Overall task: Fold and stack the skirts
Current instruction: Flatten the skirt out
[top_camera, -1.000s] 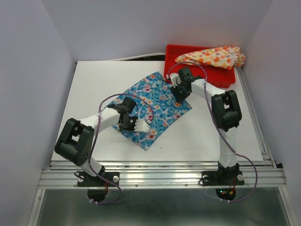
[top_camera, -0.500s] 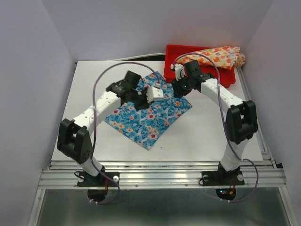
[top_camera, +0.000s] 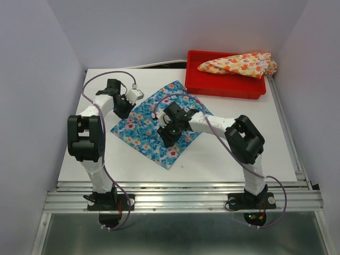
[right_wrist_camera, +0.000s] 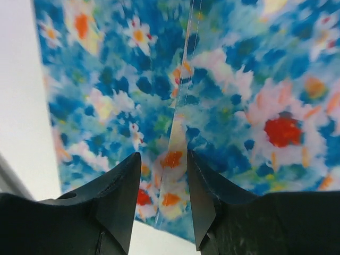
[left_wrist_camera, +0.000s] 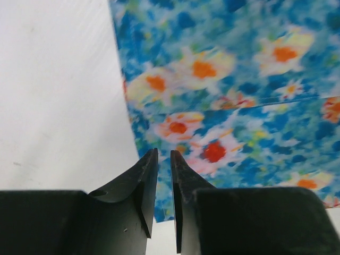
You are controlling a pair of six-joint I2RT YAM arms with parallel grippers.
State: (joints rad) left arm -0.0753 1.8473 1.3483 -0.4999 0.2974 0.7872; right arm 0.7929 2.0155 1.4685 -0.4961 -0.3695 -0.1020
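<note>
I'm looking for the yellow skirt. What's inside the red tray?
The cream-yellow flowered skirt lies bunched in the red tray, its end over the right rim. The tray floor beneath it is hidden.

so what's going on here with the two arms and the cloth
Two robot arms are working on the blue skirt, which lies on the table. The left gripper, nearly shut, sits at its left edge. The right gripper, open, hovers over its middle. The cream skirt lies on the red tray, untouched.
</note>
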